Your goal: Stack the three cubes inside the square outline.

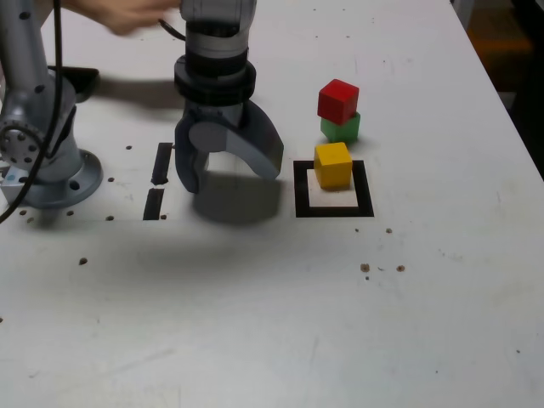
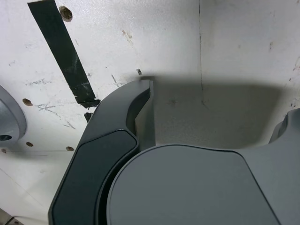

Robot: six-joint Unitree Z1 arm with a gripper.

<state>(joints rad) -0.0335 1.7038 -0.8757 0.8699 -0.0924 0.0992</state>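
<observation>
Showing no legible writing — yellow cube [image 1: 332, 164], square outline [image 1: 333, 188], gripper [image 1: 229, 173] spread.

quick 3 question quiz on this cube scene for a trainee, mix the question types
1. True or false: the red cube sits on the green cube.
2. Which cube is inside the square outline? A red, B yellow, C green.
3. Fill in: the claw is ____ and holds nothing.

Key: 1 true. 2 B, the yellow cube. 3 open.
</observation>
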